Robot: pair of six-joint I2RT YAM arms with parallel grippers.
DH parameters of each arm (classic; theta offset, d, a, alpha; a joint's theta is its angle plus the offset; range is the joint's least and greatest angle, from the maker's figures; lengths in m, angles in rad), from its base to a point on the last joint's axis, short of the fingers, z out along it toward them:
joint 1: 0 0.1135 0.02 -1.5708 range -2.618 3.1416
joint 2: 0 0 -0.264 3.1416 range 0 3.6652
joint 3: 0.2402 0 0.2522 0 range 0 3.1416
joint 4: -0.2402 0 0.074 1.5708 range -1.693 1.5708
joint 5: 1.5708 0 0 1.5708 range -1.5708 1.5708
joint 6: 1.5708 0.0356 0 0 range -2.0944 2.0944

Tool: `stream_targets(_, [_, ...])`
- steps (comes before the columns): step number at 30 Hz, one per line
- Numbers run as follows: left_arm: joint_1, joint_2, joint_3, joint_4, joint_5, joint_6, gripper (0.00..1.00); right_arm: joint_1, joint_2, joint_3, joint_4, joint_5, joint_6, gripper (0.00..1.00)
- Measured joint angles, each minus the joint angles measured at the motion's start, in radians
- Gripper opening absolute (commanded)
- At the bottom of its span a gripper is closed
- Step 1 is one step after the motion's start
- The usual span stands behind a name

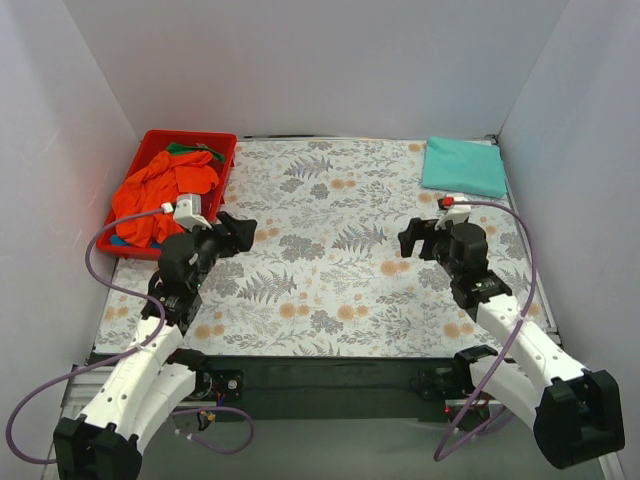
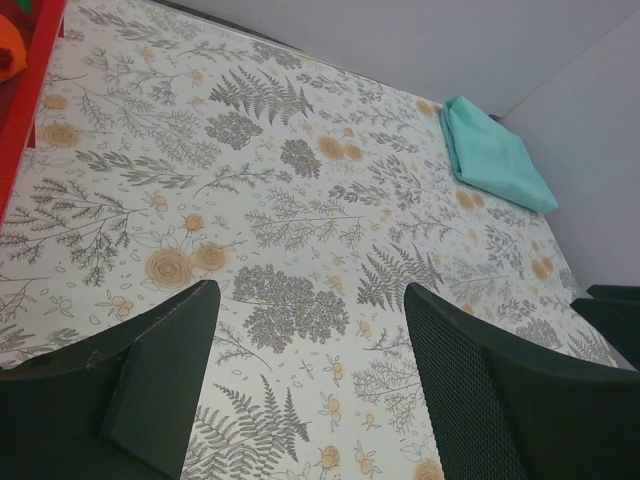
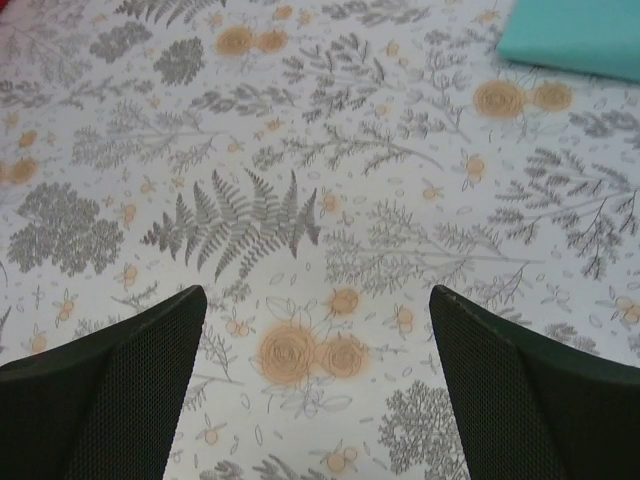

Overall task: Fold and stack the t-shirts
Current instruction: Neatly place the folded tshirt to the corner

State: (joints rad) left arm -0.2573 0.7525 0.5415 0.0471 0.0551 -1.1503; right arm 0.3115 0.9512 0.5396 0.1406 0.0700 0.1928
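Observation:
A teal t-shirt [image 1: 463, 165] lies folded flat at the table's far right corner; it also shows in the left wrist view [image 2: 495, 155] and the right wrist view [image 3: 575, 38]. A crumpled orange-red t-shirt [image 1: 160, 195] fills the red bin [image 1: 222, 150] at far left, with green cloth [image 1: 195, 150] under it. My left gripper [image 1: 243, 232] is open and empty, just right of the bin [image 2: 310, 340]. My right gripper [image 1: 413, 238] is open and empty over bare cloth, below the teal shirt [image 3: 318, 345].
The table is covered by a floral-patterned cloth [image 1: 330, 250]. White walls enclose the left, back and right sides. The bin's red wall [image 2: 25, 110] edges the left wrist view.

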Motion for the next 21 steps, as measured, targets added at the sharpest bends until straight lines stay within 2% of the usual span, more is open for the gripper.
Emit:
stream_targets(5, [0.000, -0.067, -0.051, 0.011, -0.011, 0.002, 0.74, 0.003, -0.099, -0.142, 0.036, -0.047, 0.018, 0.98])
stream_targets(12, [0.000, -0.107, -0.066, 0.029, -0.035, 0.007, 0.74, 0.004, -0.160, -0.164, 0.073, -0.046, 0.015, 0.98])
stream_targets(21, [0.000, -0.087, -0.066, 0.029, -0.078, 0.008, 0.74, 0.004, -0.123, -0.164, 0.080, -0.039, 0.014, 0.98])
